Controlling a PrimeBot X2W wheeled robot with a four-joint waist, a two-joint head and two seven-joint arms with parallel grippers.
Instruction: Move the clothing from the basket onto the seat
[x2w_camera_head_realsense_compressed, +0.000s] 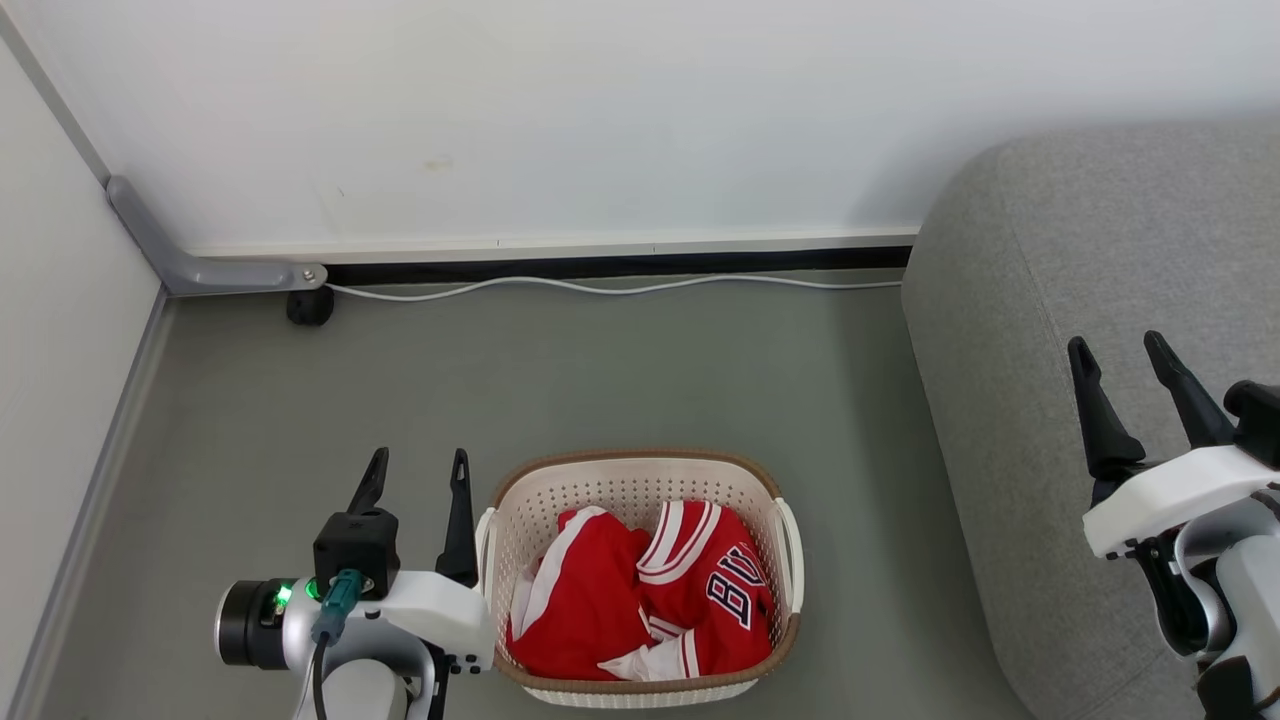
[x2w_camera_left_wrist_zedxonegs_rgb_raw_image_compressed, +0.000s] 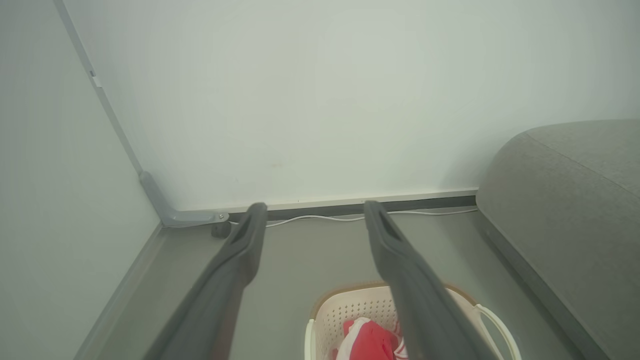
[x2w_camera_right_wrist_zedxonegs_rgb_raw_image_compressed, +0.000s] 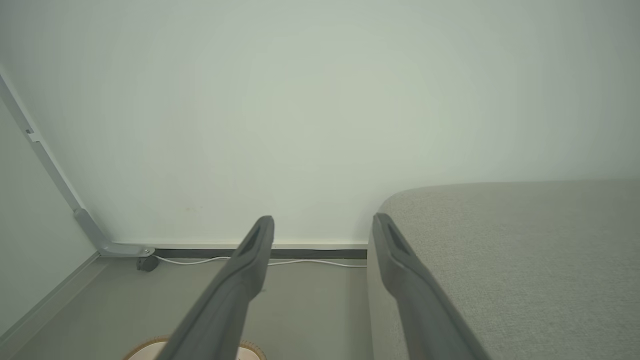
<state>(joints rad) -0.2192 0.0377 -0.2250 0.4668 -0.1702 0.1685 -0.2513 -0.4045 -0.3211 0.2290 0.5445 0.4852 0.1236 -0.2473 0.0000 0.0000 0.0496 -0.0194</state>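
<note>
- The clothing lies crumpled inside the basket. It is red with white trim, and the navy letters face up on its right part.
- It looks soft and light. I expect it to sag when it is lifted, and one garment may drag the other along.
- The best place to take hold seems to be the raised fold near the middle, where a striped white edge stands up. A deep pinch on thick fabric is safer than one on a thin hem.
- The basket stands on the grey floor. It looks light, so a sideways pull may shift it.
- The left gripper is just beside the basket's left handle, with its fingers spread and empty.
- The right gripper is over the seat, well apart from the basket. Its fingers are also spread and hold nothing.
- The seat is near the basket on the right and stands higher than the rim, so the cloth must go up before it goes across.
</note>
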